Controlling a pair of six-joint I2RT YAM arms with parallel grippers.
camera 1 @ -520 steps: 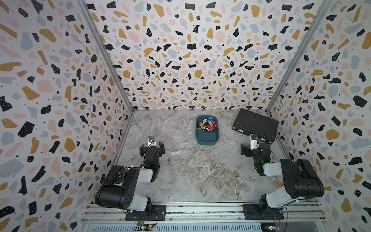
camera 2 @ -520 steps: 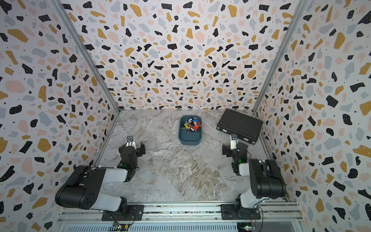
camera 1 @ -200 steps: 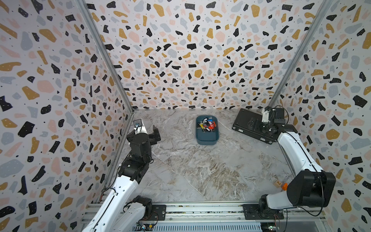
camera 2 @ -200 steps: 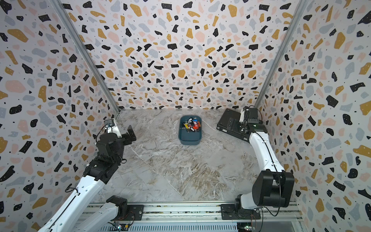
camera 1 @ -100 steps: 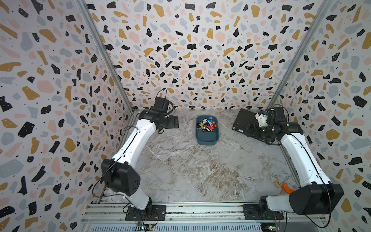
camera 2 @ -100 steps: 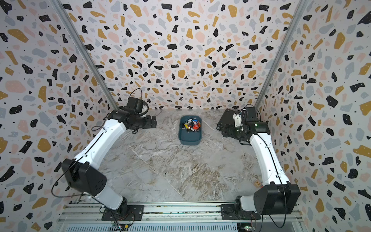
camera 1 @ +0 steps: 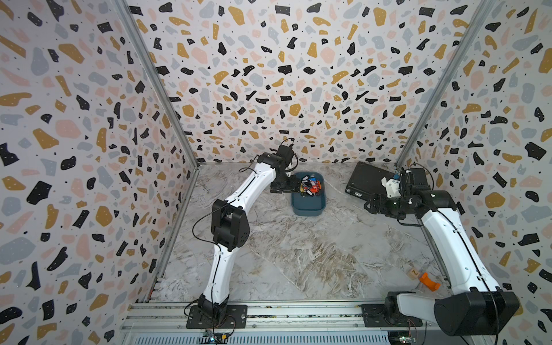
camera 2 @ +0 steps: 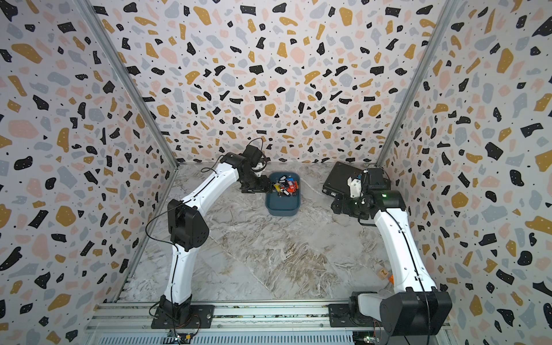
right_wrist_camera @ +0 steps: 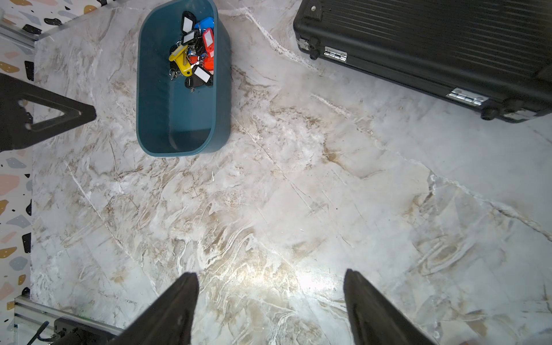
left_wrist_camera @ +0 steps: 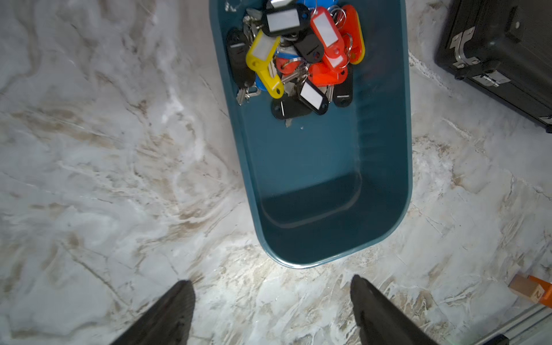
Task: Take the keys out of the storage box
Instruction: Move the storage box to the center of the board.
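The storage box (camera 1: pixel 307 206) (camera 2: pixel 282 207) is a dark teal tray near the back middle of the marble table. The keys (camera 1: pixel 310 186) (left_wrist_camera: pixel 298 59) (right_wrist_camera: pixel 194 59) lie heaped in its far half, with red, yellow, blue and black tags. My left gripper (camera 1: pixel 294 187) (camera 2: pixel 268 188) (left_wrist_camera: pixel 270 282) hangs open and holds nothing. In both top views it shows at the box's left rim, level with the keys. My right gripper (camera 1: pixel 368 206) (camera 2: pixel 335 206) (right_wrist_camera: pixel 270 277) is open and holds nothing, over bare table to the right of the box.
A black ribbed case (camera 1: pixel 366 179) (right_wrist_camera: pixel 433 38) with metal latches lies shut at the back right, just behind my right gripper. A small wooden block (camera 1: pixel 413 273) and an orange piece (camera 1: pixel 429 282) sit at the front right. Patterned walls enclose three sides.
My left arm has swung right from the back-left corner to the box's left rim. My right gripper has come slightly forward. Both pairs of jaws have narrowed slightly.
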